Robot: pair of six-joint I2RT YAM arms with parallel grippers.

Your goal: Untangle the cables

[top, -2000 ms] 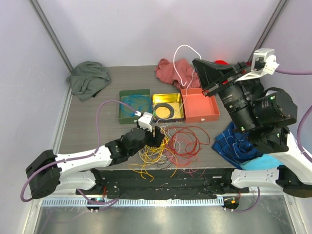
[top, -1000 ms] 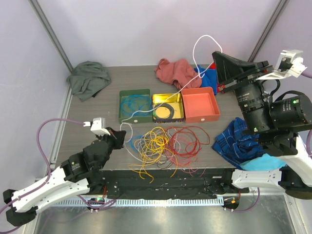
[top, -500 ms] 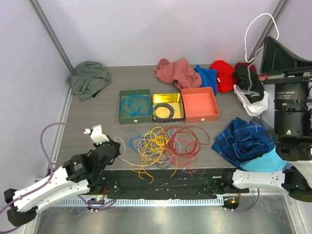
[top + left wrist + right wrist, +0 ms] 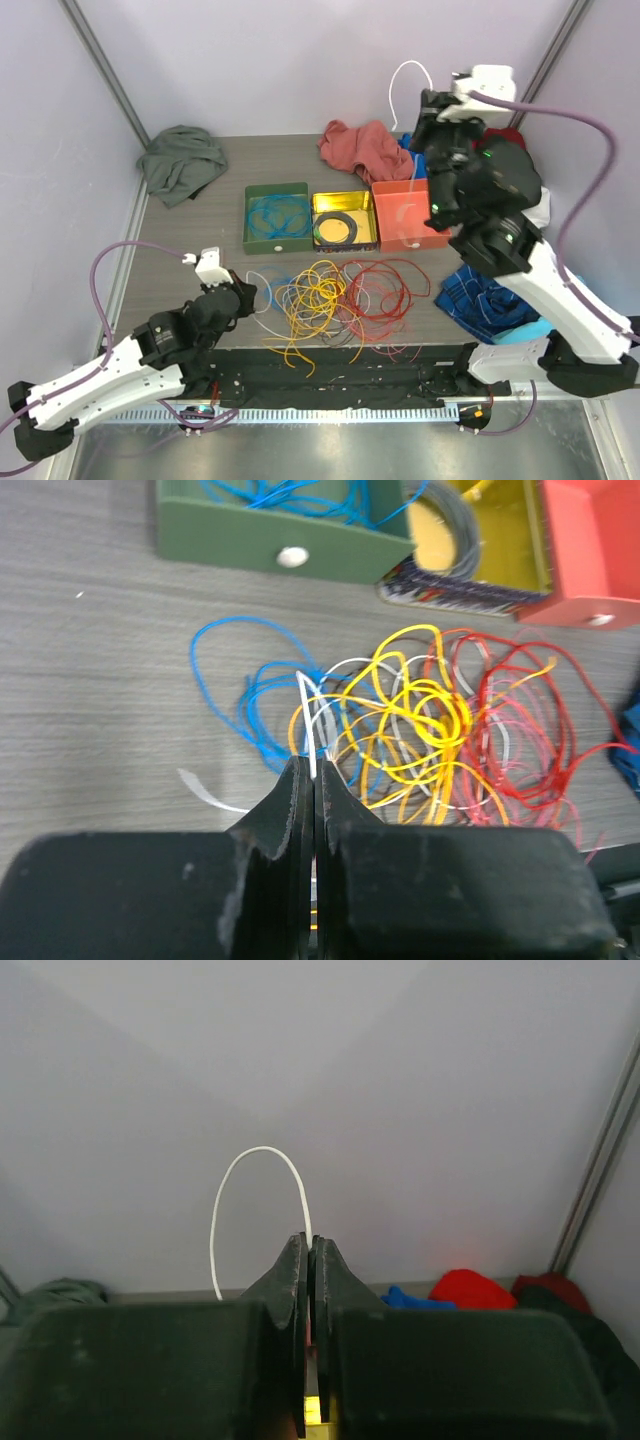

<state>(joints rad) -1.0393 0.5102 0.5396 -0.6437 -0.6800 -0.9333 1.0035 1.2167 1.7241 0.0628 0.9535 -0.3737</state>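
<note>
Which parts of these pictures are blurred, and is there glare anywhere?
Left wrist view: the fingers are dark and soft, the cables beyond fairly sharp. Right wrist view: the white cable is crisp against the wall, the clothes below blurred. Top view: even light, a bright sheen on the metal strip at the near edge.

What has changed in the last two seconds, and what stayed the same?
The left gripper pulled back from the cable pile toward the near left edge. The right gripper swung far right, then back toward the orange tray. The right one stayed shut on the white cable and the left one closed on it; the green tray and grey cloth did not move.
</note>
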